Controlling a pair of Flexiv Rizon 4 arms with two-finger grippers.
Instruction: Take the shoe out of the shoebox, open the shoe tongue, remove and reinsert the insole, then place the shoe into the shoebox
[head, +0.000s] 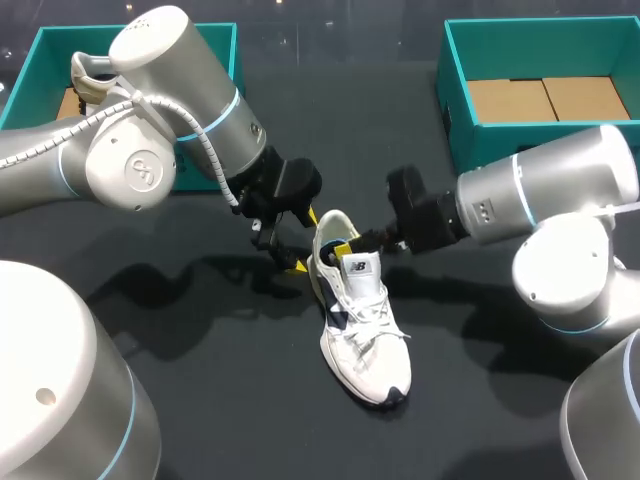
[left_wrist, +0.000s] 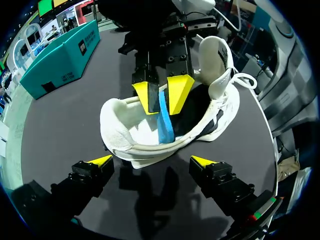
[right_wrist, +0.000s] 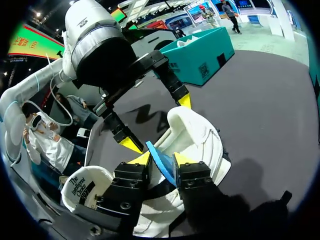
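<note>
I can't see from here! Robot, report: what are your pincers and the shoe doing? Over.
Right pincer shut on blue insole in the shoe. Left pincer open at heel. Shoe standing on table.

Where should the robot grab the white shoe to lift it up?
Probably the heel, from behind. It's the narrow, rounded end of the shoe, and it faces the open left hand, which could close on both sides. The right hand is busy pinching the blue insole inside.

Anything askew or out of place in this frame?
Only the blue insole: it stands on edge, partly out of the white shoe, pinched by the right claw. That fits the removal step. The left claw is open, straddling the heel. Nothing else stands out.
</note>
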